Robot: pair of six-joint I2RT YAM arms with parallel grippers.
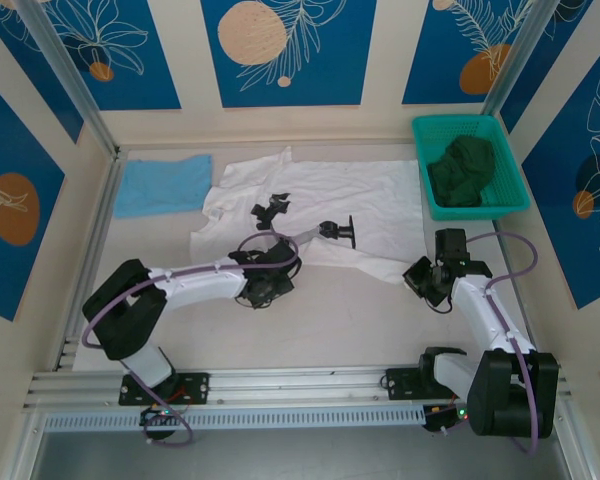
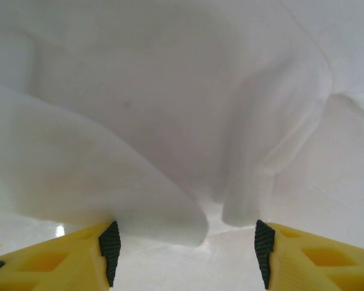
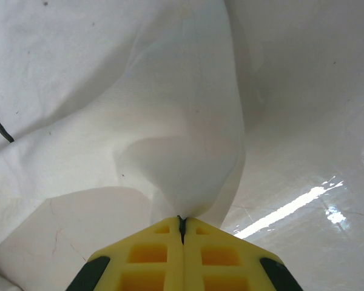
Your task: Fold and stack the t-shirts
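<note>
The large white t-shirt [image 1: 360, 205] with small black prints lies spread across the middle of the table, its near hem crumpled. My left gripper [image 1: 263, 285] is open at the shirt's near edge; in its wrist view the white folds [image 2: 170, 121] hang just ahead of the yellow fingers [image 2: 67, 257], with nothing between them. My right gripper [image 1: 418, 277] is shut on the shirt's near right corner, and the pinched cloth [image 3: 188, 151] rises from its closed yellow fingertips. The light-blue t-shirt [image 1: 163, 185] lies folded flat at the back left.
A green basket [image 1: 510, 165] holding dark green cloth [image 1: 463, 170] stands at the back right. Cream walls with blue printed panels enclose the table on the left, back and right. Bare tabletop [image 1: 320, 330] lies between the shirt and the arm bases.
</note>
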